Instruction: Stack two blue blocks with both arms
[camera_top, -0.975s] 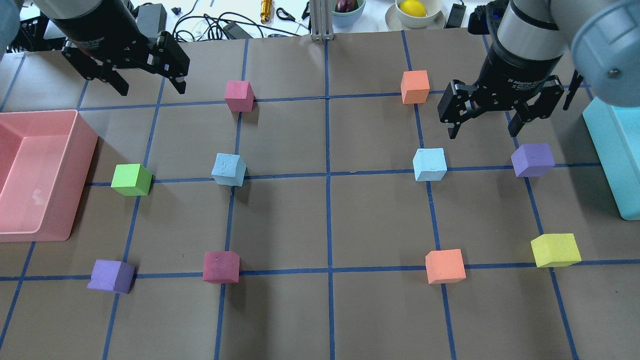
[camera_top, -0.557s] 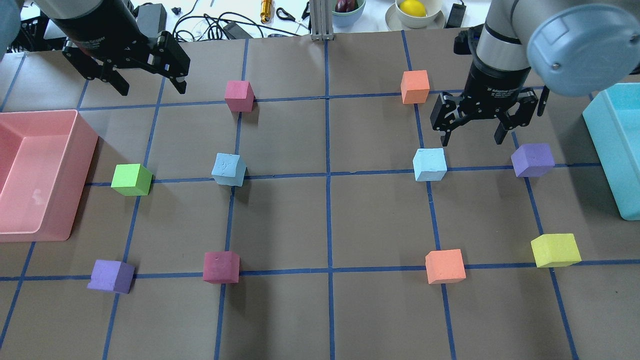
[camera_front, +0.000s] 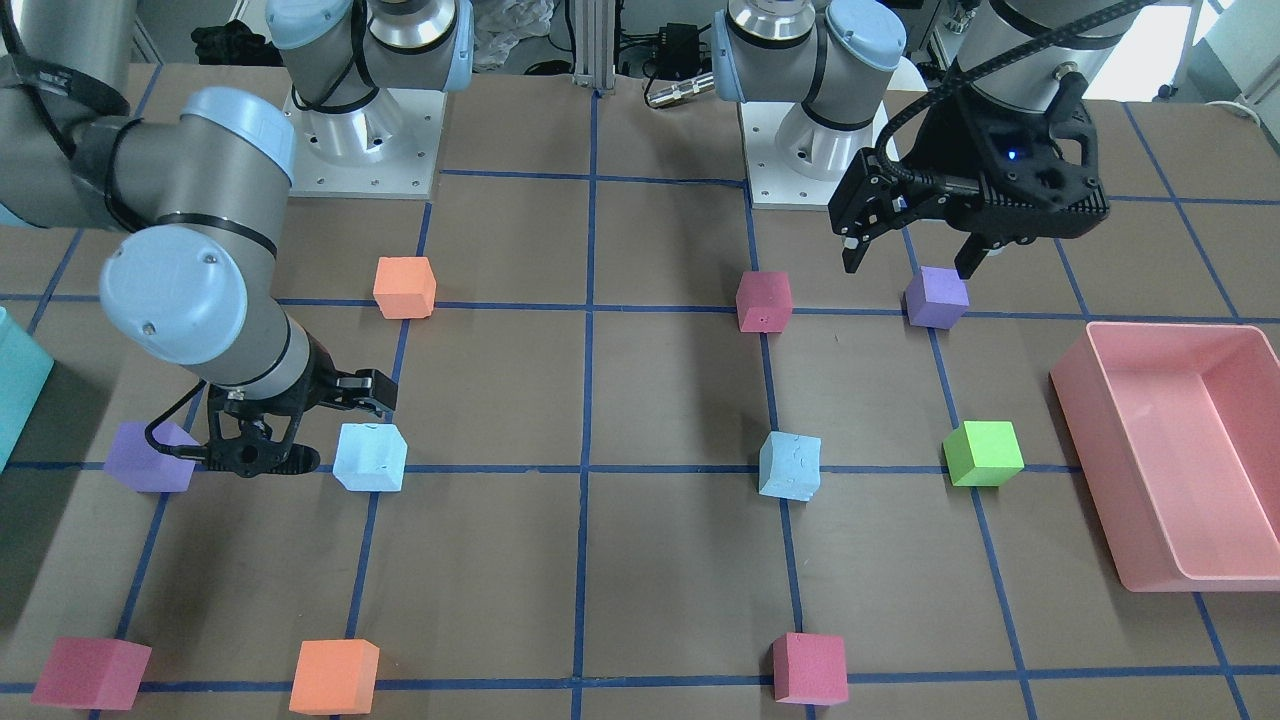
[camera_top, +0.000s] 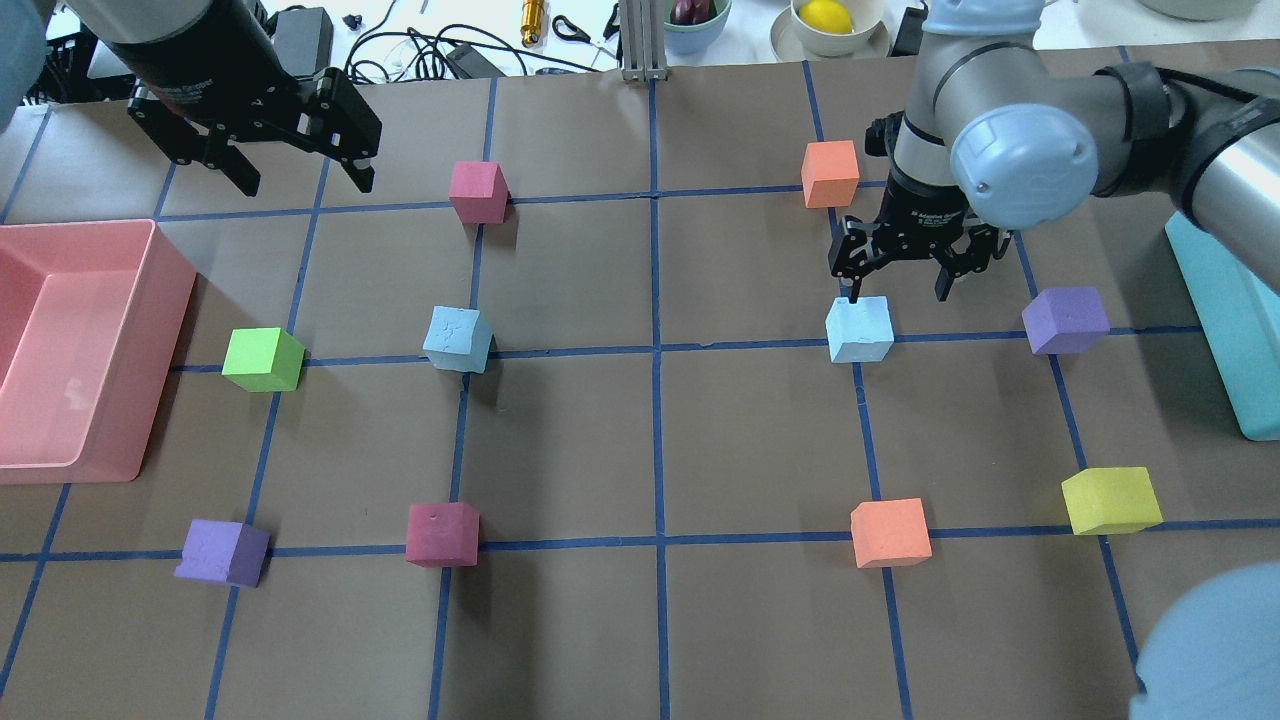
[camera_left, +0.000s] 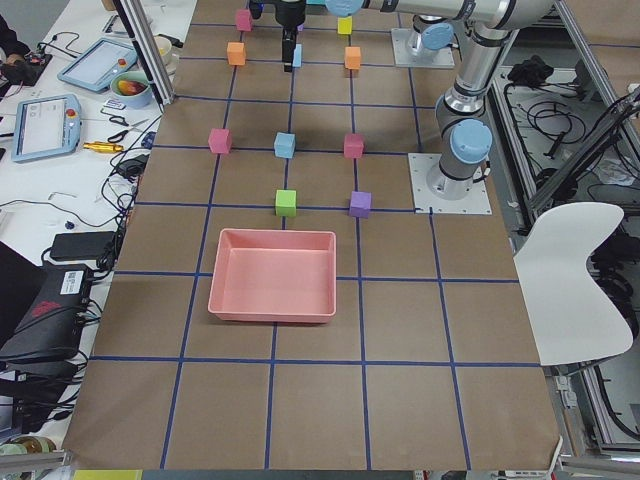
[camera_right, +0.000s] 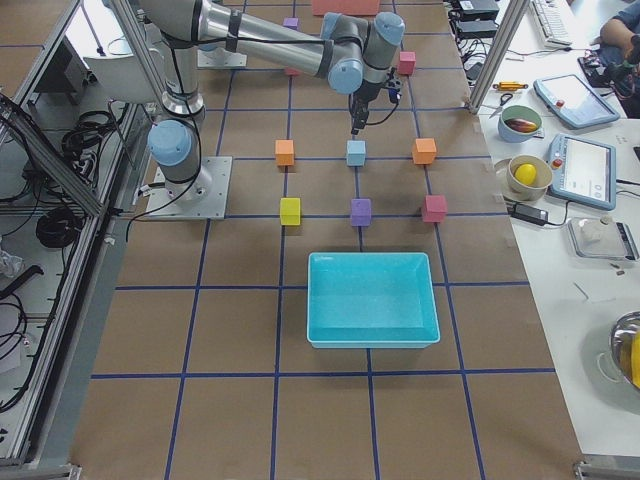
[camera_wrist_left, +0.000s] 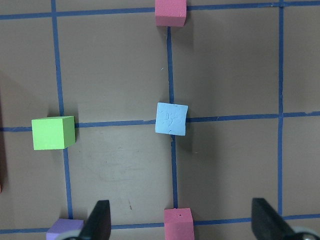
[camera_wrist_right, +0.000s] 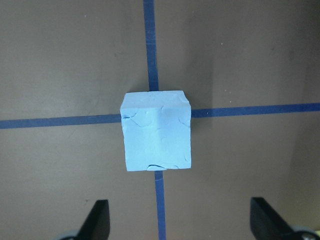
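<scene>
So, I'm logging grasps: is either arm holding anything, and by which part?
Nothing is held. Right gripper is by a blue block, jaws open and clear of it; left gripper is open and empty.

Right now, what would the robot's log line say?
right gripper: open, near right-side blue block, nothing held | left gripper: open, far from left-side blue block | stack: not started

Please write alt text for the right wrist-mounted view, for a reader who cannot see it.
A pale sky-blue foam cube sits on a crossing of blue tape lines on the brown table. The right gripper is open: its two black fingertips show at the bottom edge, apart from the cube.
</scene>
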